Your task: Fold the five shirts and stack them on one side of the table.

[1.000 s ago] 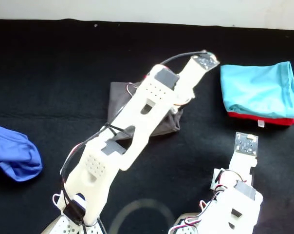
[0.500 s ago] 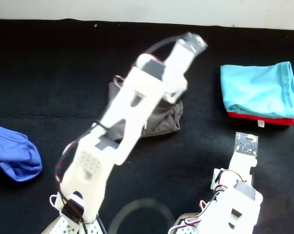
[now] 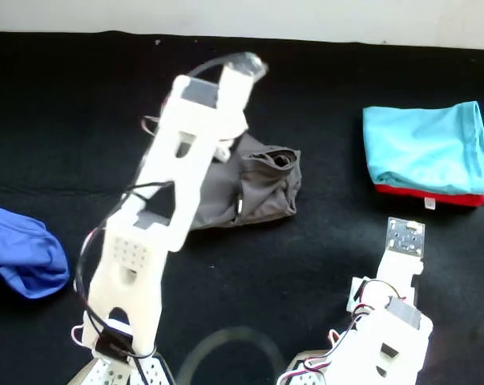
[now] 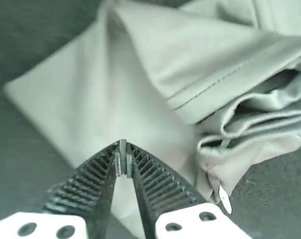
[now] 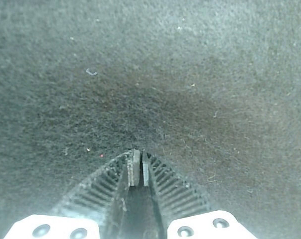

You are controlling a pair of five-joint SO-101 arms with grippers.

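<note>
Both closed | left gripper (image 4: 123, 165) swung left over grey shirt (image 3: 262, 191) | right gripper (image 5: 136, 169) unmoved

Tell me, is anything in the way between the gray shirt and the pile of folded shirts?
Nothing visible is. Bare black table lies between the gray shirt and the pile, a turquoise shirt on a red shirt.
</note>
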